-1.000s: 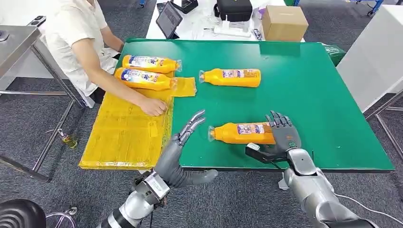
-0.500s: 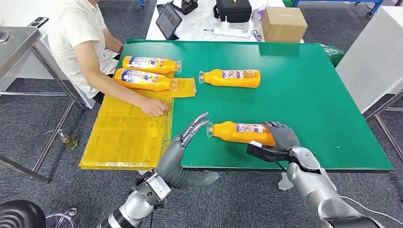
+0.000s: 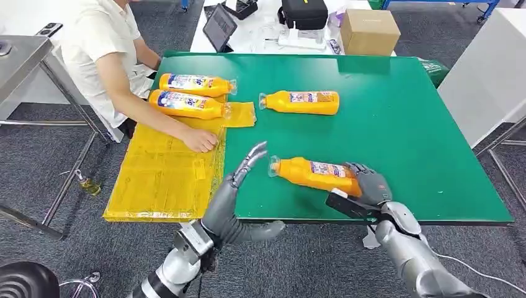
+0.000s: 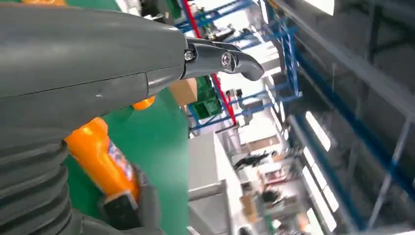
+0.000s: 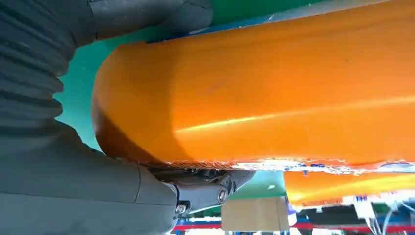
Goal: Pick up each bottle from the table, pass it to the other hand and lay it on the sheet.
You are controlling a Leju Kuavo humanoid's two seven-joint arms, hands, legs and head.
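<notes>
Orange bottle (image 3: 315, 175) gripped at base by right hand (image 3: 367, 186), tilted over green table (image 3: 409, 124); left hand (image 3: 232, 192) held open, empty, near bottle cap.

Orange bottle (image 3: 315, 174) tilted in right hand (image 3: 367, 186)

You see a flat green surface (image 3: 409, 124) carrying orange plastic bottles with blue-and-white printed labels: one (image 3: 315, 174) near the dark grey right hand (image 3: 371, 185), another farther back (image 3: 301, 102). A yellow sheet (image 3: 162, 177) lies alongside; the person's shirt (image 3: 93, 43) is white.
</notes>
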